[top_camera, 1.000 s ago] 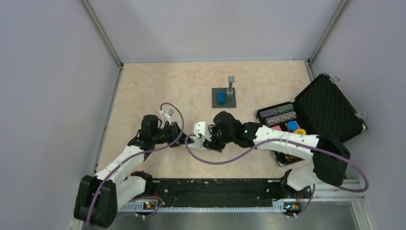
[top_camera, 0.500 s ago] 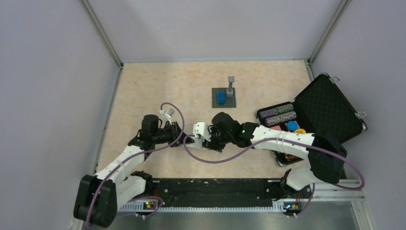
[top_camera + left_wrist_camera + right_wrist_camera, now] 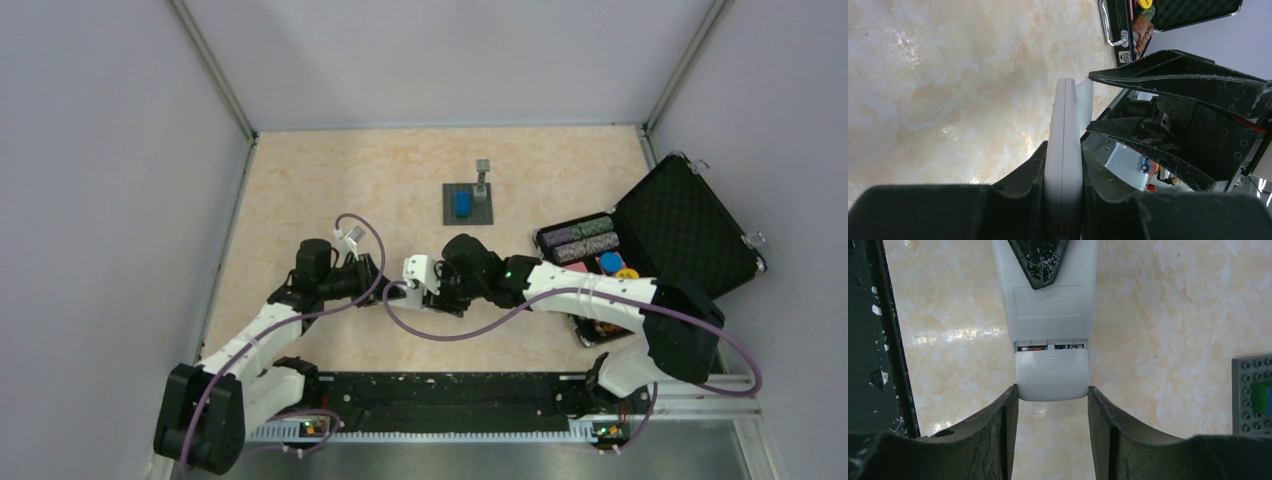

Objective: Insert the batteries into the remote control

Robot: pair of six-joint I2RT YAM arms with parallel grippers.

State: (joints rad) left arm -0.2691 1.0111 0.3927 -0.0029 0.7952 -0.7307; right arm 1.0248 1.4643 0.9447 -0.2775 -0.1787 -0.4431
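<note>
The remote control (image 3: pixel 1048 300) is a white handset held just above the table, seen edge-on in the left wrist view (image 3: pixel 1065 110). My left gripper (image 3: pixel 1064 147) is shut on its body, and one dark finger (image 3: pixel 1038 260) lies over its plain back. A white battery cover (image 3: pixel 1052 377) sits partly slid onto the remote's end. In the narrow gap above the cover, the batteries (image 3: pixel 1050 346) show as dark slim ends inside the compartment. My right gripper (image 3: pixel 1052 390) has its fingertips pressed on both sides of the cover. From above, the two grippers meet near mid-table (image 3: pixel 398 290).
A grey square plate with a blue block (image 3: pixel 468 203) lies farther back, and its corner shows in the right wrist view (image 3: pixel 1252 395). An open black case (image 3: pixel 690 225) with rows of poker chips (image 3: pixel 585 240) stands at the right. Walls enclose the table.
The right arm's elbow has edged slightly left. Both grips and the remote look unchanged.
</note>
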